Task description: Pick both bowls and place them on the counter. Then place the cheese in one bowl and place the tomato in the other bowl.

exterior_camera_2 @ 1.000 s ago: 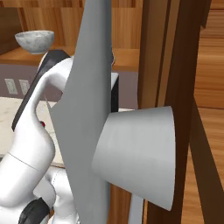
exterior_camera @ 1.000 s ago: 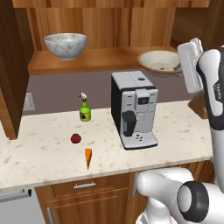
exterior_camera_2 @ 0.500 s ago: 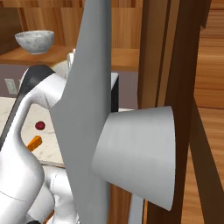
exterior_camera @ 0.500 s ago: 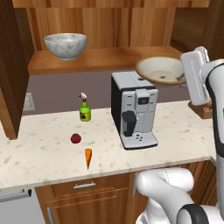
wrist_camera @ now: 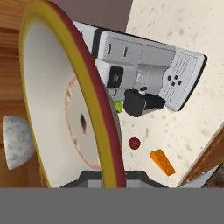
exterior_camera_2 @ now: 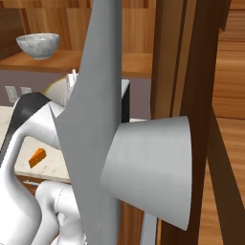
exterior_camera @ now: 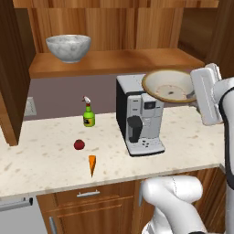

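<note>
A rendered kitchen, from cameras behind a white robot arm and one on its hand.

Nearest, in the left base view, the arm rises at four o'clock. Its gripper (exterior_camera: 194, 93) holds the shallow beige bowl (exterior_camera: 168, 86) by the rim, in the air at about two o'clock, just above the top of a grey coffee machine (exterior_camera: 138, 114). In the hand view the bowl's rim (wrist_camera: 103, 113) runs down between the fingers, so they look clamped on it, though the fingertips themselves are mostly hidden.

On the beige speckled counter (exterior_camera: 45, 160), the orange cheese wedge (exterior_camera: 92, 164) lies near the front edge at seven o'clock. The small dark-red tomato (exterior_camera: 79, 145) sits just behind it, apart from it. Farther back, by the wall, stands a green spray bottle (exterior_camera: 88, 115).

Farthest, at eleven o'clock, the marbled grey-white bowl (exterior_camera: 68, 47) rests on the brown wooden shelf (exterior_camera: 114, 61).

The step in hand appears to be setting the beige bowl down on the counter. To do it well, the arm should probably clear the coffee machine first, then lower the bowl level onto open stone, near the cheese and tomato but not on them, leaving room for the second bowl. The rim should be released only once the base rests flat.
</note>
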You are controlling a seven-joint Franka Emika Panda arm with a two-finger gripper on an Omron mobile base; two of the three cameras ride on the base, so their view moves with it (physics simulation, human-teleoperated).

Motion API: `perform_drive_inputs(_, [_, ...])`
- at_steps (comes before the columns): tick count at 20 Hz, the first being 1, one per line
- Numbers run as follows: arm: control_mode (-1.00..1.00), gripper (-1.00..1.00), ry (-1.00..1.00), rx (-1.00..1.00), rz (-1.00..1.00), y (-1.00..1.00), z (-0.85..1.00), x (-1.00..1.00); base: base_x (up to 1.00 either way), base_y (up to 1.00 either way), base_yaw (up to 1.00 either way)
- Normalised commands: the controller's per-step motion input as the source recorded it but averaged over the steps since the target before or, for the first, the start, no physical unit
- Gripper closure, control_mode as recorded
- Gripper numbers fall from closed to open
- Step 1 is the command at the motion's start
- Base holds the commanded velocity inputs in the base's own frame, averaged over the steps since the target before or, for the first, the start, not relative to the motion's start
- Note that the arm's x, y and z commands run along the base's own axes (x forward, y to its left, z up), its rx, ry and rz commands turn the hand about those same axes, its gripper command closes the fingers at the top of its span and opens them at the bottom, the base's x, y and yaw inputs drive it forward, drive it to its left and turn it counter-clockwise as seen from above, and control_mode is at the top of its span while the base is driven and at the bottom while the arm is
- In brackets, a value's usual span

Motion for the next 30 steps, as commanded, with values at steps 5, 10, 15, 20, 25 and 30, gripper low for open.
perform_drive_inputs(5, [-1.0, 1.0, 0.01, 0.0, -0.01, 0.0, -0.41, -0.24, 0.0, 0.0, 0.0])
perform_drive_inputs(10, [-1.0, 1.0, 0.02, 0.0, -0.02, -0.06, -0.39, -0.11, 0.0, 0.0, 0.0])
perform_drive_inputs(15, [-1.0, 1.0, 0.04, 0.0, -0.03, -0.11, -0.37, -0.07, 0.0, 0.0, 0.0])
perform_drive_inputs(20, [-1.0, 1.0, 0.07, 0.0, -0.03, -0.19, -0.34, -0.03, 0.0, 0.0, 0.0])
perform_drive_inputs(25, [-1.0, 1.0, 0.11, 0.0, -0.03, -0.25, -0.32, 0.0, 0.0, 0.0, 0.0])
perform_drive_inputs(30, [-1.0, 1.0, 0.11, 0.0, -0.05, -0.28, -0.31, 0.0, 0.0, 0.0, 0.0])
